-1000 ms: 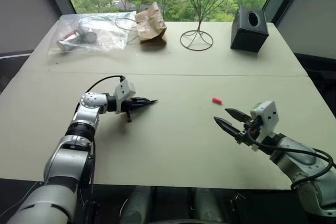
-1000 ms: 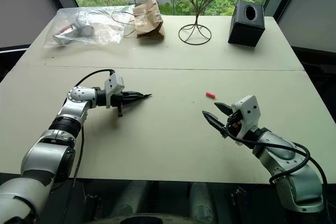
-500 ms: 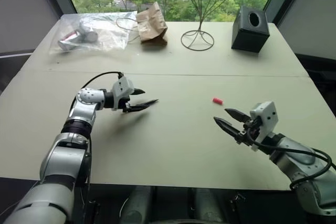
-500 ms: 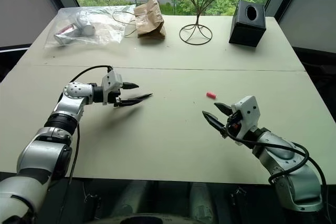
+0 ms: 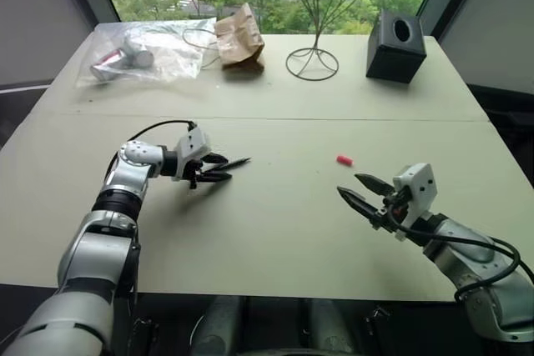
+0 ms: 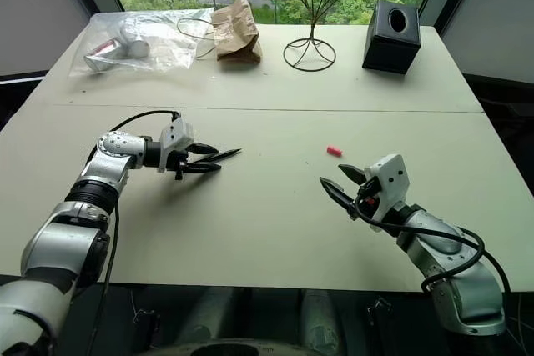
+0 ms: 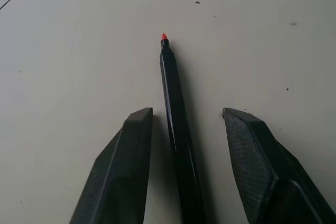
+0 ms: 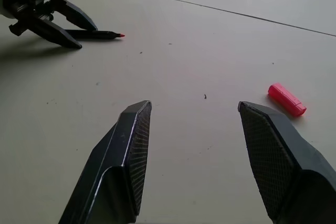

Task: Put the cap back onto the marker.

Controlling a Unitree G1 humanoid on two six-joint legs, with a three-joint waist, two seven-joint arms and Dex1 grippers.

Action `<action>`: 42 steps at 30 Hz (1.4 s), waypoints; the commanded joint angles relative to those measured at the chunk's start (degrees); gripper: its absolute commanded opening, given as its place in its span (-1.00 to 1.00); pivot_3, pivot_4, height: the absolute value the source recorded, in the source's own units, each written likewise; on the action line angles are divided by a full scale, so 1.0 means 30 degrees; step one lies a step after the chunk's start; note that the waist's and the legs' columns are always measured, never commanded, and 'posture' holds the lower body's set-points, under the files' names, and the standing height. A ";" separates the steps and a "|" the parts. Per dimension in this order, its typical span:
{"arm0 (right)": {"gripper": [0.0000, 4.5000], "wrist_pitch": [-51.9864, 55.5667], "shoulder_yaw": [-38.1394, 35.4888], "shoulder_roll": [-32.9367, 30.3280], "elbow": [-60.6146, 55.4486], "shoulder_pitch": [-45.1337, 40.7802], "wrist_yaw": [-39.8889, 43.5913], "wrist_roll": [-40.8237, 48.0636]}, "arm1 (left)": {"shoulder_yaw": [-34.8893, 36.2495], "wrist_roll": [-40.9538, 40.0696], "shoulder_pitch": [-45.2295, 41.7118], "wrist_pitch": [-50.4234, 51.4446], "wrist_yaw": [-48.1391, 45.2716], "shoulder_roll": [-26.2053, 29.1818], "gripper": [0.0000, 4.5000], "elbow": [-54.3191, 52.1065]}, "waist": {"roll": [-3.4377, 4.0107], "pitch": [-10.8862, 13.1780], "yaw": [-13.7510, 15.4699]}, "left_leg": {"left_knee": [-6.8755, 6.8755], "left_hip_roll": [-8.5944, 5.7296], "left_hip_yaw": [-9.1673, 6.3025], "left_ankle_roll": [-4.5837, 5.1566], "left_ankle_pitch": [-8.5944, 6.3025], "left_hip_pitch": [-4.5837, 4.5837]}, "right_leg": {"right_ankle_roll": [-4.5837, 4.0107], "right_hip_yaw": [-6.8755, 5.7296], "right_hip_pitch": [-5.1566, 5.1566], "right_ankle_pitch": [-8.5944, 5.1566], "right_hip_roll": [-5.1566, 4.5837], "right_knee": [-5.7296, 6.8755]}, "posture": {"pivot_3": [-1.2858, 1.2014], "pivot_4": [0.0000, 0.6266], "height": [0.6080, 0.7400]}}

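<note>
Two grippers open: left gripper [image 7: 184,129] straddles marker [image 7: 176,129] lying on tabletop [image 5: 267,231], set to pinch; right gripper [image 5: 357,191] empty, near cap [image 5: 344,159].

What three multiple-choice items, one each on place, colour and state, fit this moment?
1. The cap lies
A. on the table, ahead of the right gripper
B. on the marker
C. in the plastic bag

2. The marker tip is
A. blue
B. red
C. green

3. The left gripper is
A. shut on the marker
B. open, fingers either side of the marker
C. shut on the cap

A: the cap lies alone on the table.
B: the left wrist view shows a red tip.
B: gaps show on both sides of the marker.
</note>
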 commanded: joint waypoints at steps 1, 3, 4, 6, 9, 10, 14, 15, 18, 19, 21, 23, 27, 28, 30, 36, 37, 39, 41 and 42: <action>0.21 -0.0135 -0.0618 0.0200 -0.0353 -0.0264 -0.0125 0.0514 | 0.0030 0.0150 0.0322 0.0107 0.0096 0.0246 -0.78 0.0097 | 0.0001 -0.0001 0.0011 | 0.0002 0.0000 -0.0004 0.0000 0.0000 0.0002 | 0.0000 0.0000 0.0001 0.0000 0.0001 0.0008 | 0.03 -0.52 1.00; 0.21 -0.0076 -0.0713 0.0147 -0.0343 -0.0295 -0.0108 0.0576 | 0.0027 0.0138 0.0330 0.0105 0.0103 0.0241 -0.99 0.0097 | 0.0001 -0.0001 0.0007 | 0.0004 0.0000 -0.0007 0.0000 0.0000 0.0007 | -0.0001 0.0000 0.0004 0.0001 0.0000 0.0012 | 0.03 -0.52 1.00; 0.21 -0.0058 -0.0733 0.0121 -0.0335 -0.0295 -0.0098 0.0582 | 0.0019 0.0159 0.0330 0.0059 0.0146 0.0246 -0.99 0.0125 | 0.0000 -0.0002 0.0005 | 0.0005 0.0001 -0.0007 0.0000 0.0000 0.0007 | -0.0002 0.0001 0.0004 0.0001 0.0000 0.0012 | 0.03 -0.52 1.00; 0.21 -0.0046 -0.0777 0.0067 -0.0278 -0.0310 -0.0065 0.0591 | 0.0012 0.0224 0.0312 0.0008 0.0329 0.0247 -0.99 0.0192 | 0.0001 -0.0002 0.0009 | 0.0004 0.0001 -0.0007 0.0000 0.0000 0.0007 | -0.0002 0.0001 0.0004 0.0001 0.0000 0.0012 | 0.03 -0.52 1.00; 0.21 -0.0303 -0.0923 -0.0024 0.0200 -0.0503 0.0005 0.0359 | -0.0005 0.0371 0.0230 -0.0264 0.0750 0.0219 -0.99 0.0289 | 0.0001 -0.0002 0.0010 | 0.0004 0.0000 -0.0007 0.0001 0.0001 0.0007 | -0.0001 0.0000 0.0003 0.0001 0.0000 0.0012 | 0.03 -0.52 1.00; 0.21 -0.0449 -0.1021 -0.0048 0.0489 -0.0630 0.0017 0.0231 | 0.0034 0.0342 0.0173 -0.0389 0.0813 0.0193 -0.99 0.0315 | 0.0000 -0.0003 0.0009 | 0.0006 0.0001 -0.0007 0.0001 0.0001 0.0007 | -0.0002 0.0001 0.0004 0.0002 0.0000 0.0014 | 0.03 -0.52 1.00; 0.21 -0.2180 -0.1263 -0.0493 0.3422 -0.1883 0.0734 -0.0895 | 0.0617 -0.0543 -0.0607 -0.0169 0.0312 0.0053 -0.99 -0.0058 | 0.0000 -0.0002 0.0005 | 0.0014 -0.0001 0.0000 0.0002 0.0002 0.0011 | -0.0004 0.0002 0.0007 0.0004 0.0001 0.0015 | 0.03 -0.52 1.00; 0.21 -0.2935 -0.1084 -0.0727 0.4575 -0.2434 0.1095 -0.1398 | 0.0840 -0.0992 -0.0857 0.0176 -0.0039 0.0023 -0.99 -0.0324 | -0.0005 0.0000 0.0000 | 0.0016 -0.0001 0.0000 0.0002 0.0003 0.0010 | -0.0004 0.0001 0.0007 0.0004 0.0001 0.0016 | 0.03 -0.52 1.00; 0.21 -0.5785 0.0423 -0.1718 0.8705 -0.4619 0.2981 -0.3447 | 0.1302 -0.2136 -0.1405 0.1825 -0.1508 0.0294 -0.99 -0.1679 | -0.0017 0.0013 -0.0058 | 0.0025 -0.0010 0.0016 0.0005 0.0004 0.0002 | -0.0003 0.0002 0.0000 0.0005 0.0005 0.0020 | 0.03 -0.52 1.00; 0.21 -0.6387 0.0656 -0.1747 0.9628 -0.5152 0.3300 -0.3741 | 0.1482 -0.2497 -0.1497 0.2629 -0.1767 0.0339 -0.99 -0.2145 | -0.0022 0.0017 -0.0089 | 0.0025 -0.0019 0.0025 0.0004 0.0005 0.0000 | -0.0003 0.0002 -0.0001 0.0005 0.0004 0.0020 | 0.03 -0.52 1.00; 0.21 -0.7414 0.0889 -0.1581 1.1320 -0.6119 0.3725 -0.4119 | 0.1885 -0.3431 -0.1508 0.4550 -0.2181 0.0362 -0.99 -0.3321 | -0.0020 0.0016 -0.0119 | 0.0014 -0.0018 0.0019 0.0005 0.0006 -0.0001 | 0.0000 -0.0001 -0.0003 0.0001 0.0017 0.0024 | 0.03 -0.52 1.00; 0.21 -0.8374 0.1248 -0.1449 1.2875 -0.6938 0.4190 -0.4563 | 0.2141 -0.4192 -0.1267 0.6465 -0.2375 0.0414 -0.99 -0.4703 | -0.0018 0.0015 -0.0176 | -0.0001 -0.0023 0.0014 0.0005 0.0007 0.0000 | 0.0000 0.0001 -0.0007 0.0000 0.0023 0.0036 | 0.03 -0.52 1.00; 0.21 -0.9874 0.2180 -0.1035 1.5644 -0.8235 0.5364 -0.5269 | 0.2060 -0.5490 0.0151 1.0302 -0.2653 0.0887 -0.99 -0.8580 | -0.0017 0.0015 -0.0497 | -0.0007 -0.0028 0.0014 0.0004 0.0007 -0.0003 | 0.0003 0.0008 -0.0004 -0.0001 0.0027 0.0036 | 0.03 -0.52 1.00; 0.21 -1.0127 0.2322 -0.0957 1.6178 -0.8486 0.5627 -0.5394 | 0.1962 -0.5596 0.0495 1.0812 -0.2620 0.1030 -0.99 -0.9361 | -0.0016 0.0016 -0.0537 | -0.0010 -0.0028 0.0014 0.0004 0.0007 -0.0001 | 0.0002 0.0014 -0.0004 -0.0001 0.0027 0.0037 | 0.03 -0.52 1.00; 0.21 -1.0614 0.2513 -0.0847 1.7197 -0.8947 0.5991 -0.5619 | 0.1849 -0.5672 0.1027 1.1350 -0.2433 0.1171 -0.99 -1.0486 | -0.0011 0.0019 -0.0580 | -0.0009 -0.0026 0.0010 0.0002 0.0007 0.0004 | 0.0002 0.0017 -0.0005 -0.0001 0.0033 0.0041 | 0.03 -0.52 1.00; 0.21 -1.2042 0.2808 -0.0258 2.0403 -1.0540 0.6531 -0.6268 | 0.1441 -0.5354 0.1672 1.0937 -0.1664 0.0426 -0.99 -1.0872 | -0.0010 0.0020 -0.0545 | -0.0001 -0.0017 -0.0015 -0.0054 0.0041 0.0024 | -0.0009 0.0025 0.0003 0.0004 0.0051 0.0046 | 0.03 -0.52 1.00; 0.21 -1.2247 0.2856 -0.0128 2.0827 -1.0777 0.6572 -0.6382 | 0.1323 -0.5212 0.1680 1.0619 -0.1550 0.0218 -0.99 -1.0545 | -0.0009 0.0020 -0.0536 | -0.0001 -0.0018 -0.0017 -0.0057 0.0043 0.0045 | -0.0014 0.0025 0.0025 0.0007 0.0052 0.0045 | 0.03 -0.52 1.00; 0.21 -1.2576 0.2928 0.0090 2.1530 -1.1188 0.6653 -0.6592 | 0.0944 -0.4887 0.1756 0.9981 -0.1469 -0.0032 -0.99 -1.0074 | -0.0009 0.0019 -0.0523 | -0.0003 -0.0018 -0.0017 -0.0061 0.0045 0.0069 | -0.0015 0.0032 0.0046 0.0008 0.0052 0.0046 | 0.03 -0.52 1.00; 0.21 -1.2782 0.2976 0.0225 2.2058 -1.1508 0.6822 -0.6674 | 0.0568 -0.4554 0.1903 0.9303 -0.1549 -0.0149 -0.99 -0.9724 | -0.0009 0.0019 -0.0561 | -0.0004 -0.0021 -0.0015 -0.0062 0.0046 0.0070 | -0.0015 0.0035 0.0046 0.0008 0.0052 0.0045 | 0.03 -0.52 1.00; 0.21 -1.2884 0.3010 0.0279 2.2291 -1.1652 0.6890 -0.6741 | 0.0450 -0.4464 0.1946 0.9036 -0.1553 -0.0201 -0.99 -0.9553 | -0.0009 0.0019 -0.0592 | -0.0007 -0.0023 -0.0012 -0.0063 0.0046 0.0073 | -0.0015 0.0039 0.0044 0.0008 0.0052 0.0045 | 0.03 -0.52 1.00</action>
